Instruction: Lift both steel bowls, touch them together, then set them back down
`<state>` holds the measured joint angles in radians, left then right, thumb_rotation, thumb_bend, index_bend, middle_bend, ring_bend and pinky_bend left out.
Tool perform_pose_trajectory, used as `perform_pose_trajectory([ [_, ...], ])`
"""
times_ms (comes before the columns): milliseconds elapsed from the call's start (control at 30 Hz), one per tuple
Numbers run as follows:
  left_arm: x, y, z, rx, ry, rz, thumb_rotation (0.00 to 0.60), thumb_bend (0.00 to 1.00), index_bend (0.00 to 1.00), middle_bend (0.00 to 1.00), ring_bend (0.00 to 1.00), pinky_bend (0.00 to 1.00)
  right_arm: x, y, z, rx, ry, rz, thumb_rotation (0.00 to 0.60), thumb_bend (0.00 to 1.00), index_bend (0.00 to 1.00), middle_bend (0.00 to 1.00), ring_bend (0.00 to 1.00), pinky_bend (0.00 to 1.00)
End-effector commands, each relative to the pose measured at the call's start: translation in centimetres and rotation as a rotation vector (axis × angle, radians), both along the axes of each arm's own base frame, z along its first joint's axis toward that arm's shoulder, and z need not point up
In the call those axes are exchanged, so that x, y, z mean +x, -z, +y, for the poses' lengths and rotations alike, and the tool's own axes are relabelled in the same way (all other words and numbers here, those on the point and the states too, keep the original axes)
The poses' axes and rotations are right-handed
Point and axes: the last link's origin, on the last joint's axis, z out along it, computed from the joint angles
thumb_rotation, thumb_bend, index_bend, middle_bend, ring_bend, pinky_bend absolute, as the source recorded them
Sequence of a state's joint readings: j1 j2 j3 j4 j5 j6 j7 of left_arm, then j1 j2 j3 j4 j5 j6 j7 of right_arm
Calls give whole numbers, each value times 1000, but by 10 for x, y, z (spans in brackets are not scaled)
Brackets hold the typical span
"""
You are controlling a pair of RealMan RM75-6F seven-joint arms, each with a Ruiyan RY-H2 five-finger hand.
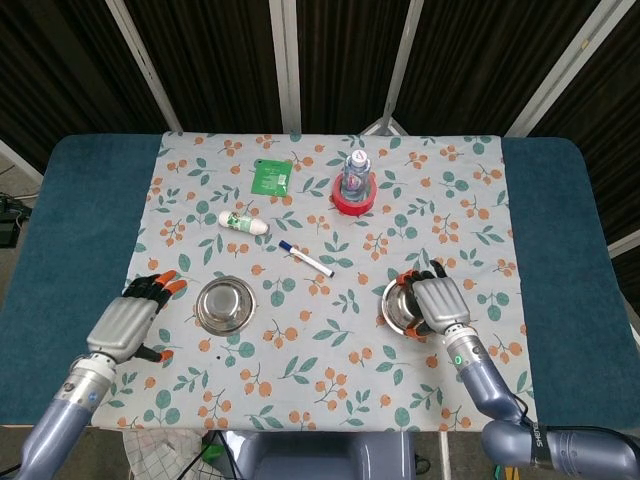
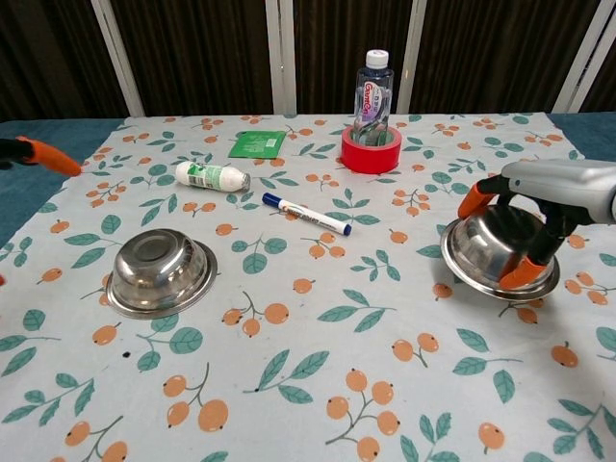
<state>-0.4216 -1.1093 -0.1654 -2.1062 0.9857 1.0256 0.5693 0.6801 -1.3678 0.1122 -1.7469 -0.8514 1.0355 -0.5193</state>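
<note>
Fingers [image 2: 527,272] of my right hand [image 1: 440,302] curl over the right steel bowl [image 2: 498,252], gripping its outer sides and holding it tilted just above the floral cloth [image 2: 308,385]. My left hand [image 1: 128,322] hovers spread beside the left steel bowl [image 1: 224,303], which sits flat on the cloth. I judge the slick, shiny sides could slip from such a shallow hold.

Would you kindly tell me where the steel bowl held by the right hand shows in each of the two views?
Head view: the held steel bowl sits lower right of centre, under the right hand.
Chest view: it is at the right edge, mid-height.
Shared landmark: the red tape roll around the water bottle.
</note>
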Motion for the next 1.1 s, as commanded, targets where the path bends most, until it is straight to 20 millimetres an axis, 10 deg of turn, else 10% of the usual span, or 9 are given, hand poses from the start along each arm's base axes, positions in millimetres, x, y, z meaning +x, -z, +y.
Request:
perform_pose_trajectory([
  [33,6,27,22,-56,0,-17,600,0,121,0,0,10,-3,-8,-1,-19,9,1,600,24,344,261,400,0],
  [467,14,82,53,-113,-16,-18,600,0,111,0,0,10,-11,-24,0,-41,25,4,600,25,344,261,400,0],
  [1100,16,96,54,-71,2,51,600,0,124,0,0,79,-20,-35,-2,-58,43,-5,600,24,344,261,400,0],
])
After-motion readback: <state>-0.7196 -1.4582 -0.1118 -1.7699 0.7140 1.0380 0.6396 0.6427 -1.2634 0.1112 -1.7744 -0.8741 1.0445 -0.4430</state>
